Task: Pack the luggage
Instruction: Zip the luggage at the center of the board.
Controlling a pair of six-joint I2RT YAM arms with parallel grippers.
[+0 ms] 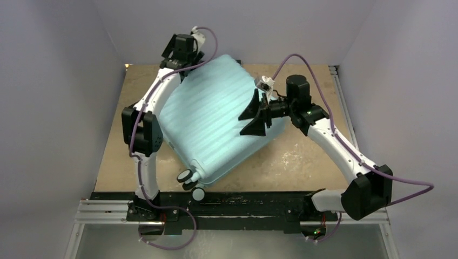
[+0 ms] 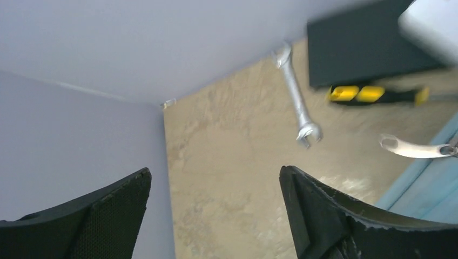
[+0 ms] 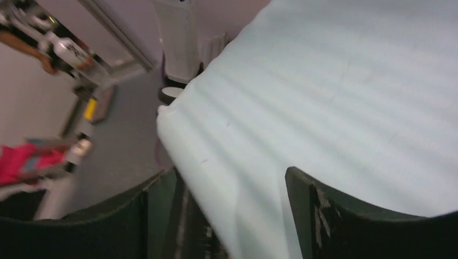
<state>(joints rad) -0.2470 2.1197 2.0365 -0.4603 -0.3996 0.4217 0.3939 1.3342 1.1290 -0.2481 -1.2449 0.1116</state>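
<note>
I judge the pale mint ribbed hard-shell suitcase [image 1: 216, 116] stiff, bulky and slick; take its rim. Left gripper [image 2: 215, 174] and right gripper [image 3: 229, 172] gape wide, gripping nothing.

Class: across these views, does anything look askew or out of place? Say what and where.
The luggage lies diagonally across the table, ribbed shell up. Beside it, a silver wrench and a yellow-handled tool lie loose on the table, outside the case.

Top view looks down over table [image 1: 302, 162], wrist views close, blurred, right probably shares luggage [image 3: 351, 81]
</note>
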